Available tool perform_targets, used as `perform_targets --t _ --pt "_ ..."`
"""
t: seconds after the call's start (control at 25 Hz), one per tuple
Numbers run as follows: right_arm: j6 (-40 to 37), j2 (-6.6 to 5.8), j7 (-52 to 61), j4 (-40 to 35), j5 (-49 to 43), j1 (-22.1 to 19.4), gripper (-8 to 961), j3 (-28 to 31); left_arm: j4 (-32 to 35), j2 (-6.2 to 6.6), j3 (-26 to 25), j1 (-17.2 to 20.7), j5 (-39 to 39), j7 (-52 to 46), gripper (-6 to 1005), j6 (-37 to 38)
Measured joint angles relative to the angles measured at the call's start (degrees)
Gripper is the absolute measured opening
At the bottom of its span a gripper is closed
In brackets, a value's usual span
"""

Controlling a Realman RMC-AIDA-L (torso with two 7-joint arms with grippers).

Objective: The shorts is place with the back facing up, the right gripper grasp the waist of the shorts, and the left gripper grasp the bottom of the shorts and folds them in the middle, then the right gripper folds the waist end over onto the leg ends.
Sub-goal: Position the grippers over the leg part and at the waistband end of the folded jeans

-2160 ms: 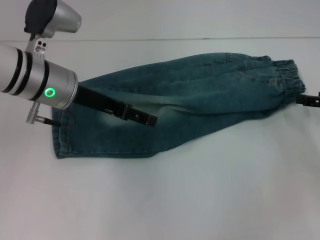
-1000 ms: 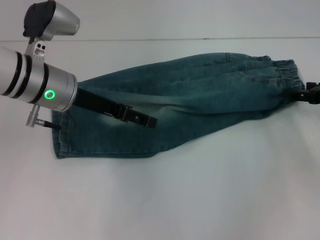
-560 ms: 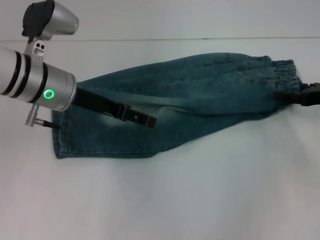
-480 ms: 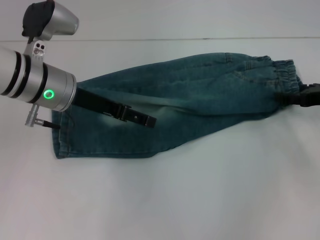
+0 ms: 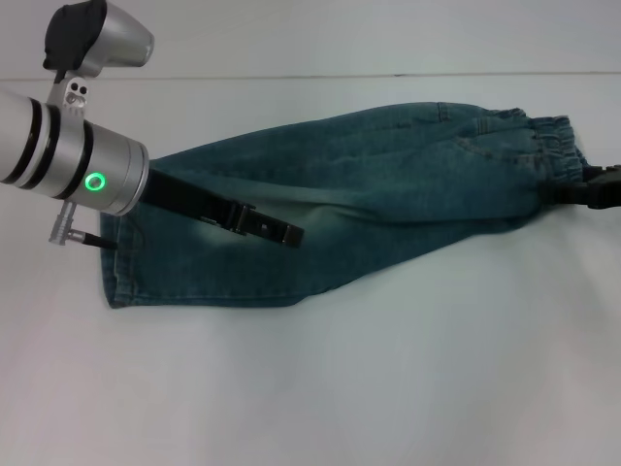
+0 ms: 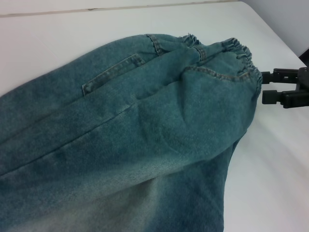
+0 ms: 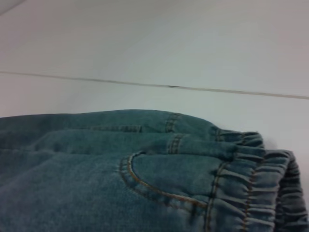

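Note:
The faded blue denim shorts lie folded lengthwise on the white table, running from lower left to upper right. The ruffled waist is the right end. The flat leg ends are at the left. My right gripper is at the lower corner of the waist. The left wrist view shows the right gripper open, its fingertips right at the waist edge. My left gripper hovers over the middle-left of the shorts. The right wrist view shows a back pocket and the waist close up.
The white table extends bare in front of the shorts. A seam runs behind them, with more white table beyond it. The left arm's silver segment with the green ring overhangs the leg ends.
My right gripper came in from the right edge to the waist, reached a little over the band, then eased back slightly. The left arm and the shorts stayed put.

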Motion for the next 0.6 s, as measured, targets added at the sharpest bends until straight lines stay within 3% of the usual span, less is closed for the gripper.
perform_targets --t 0.6 --pt "0.18 0.3 0.09 0.6 0.0 0.61 848 -0.41 -0.28 0.09 0.0 -0.22 -0.13 0.0 939 0.02"
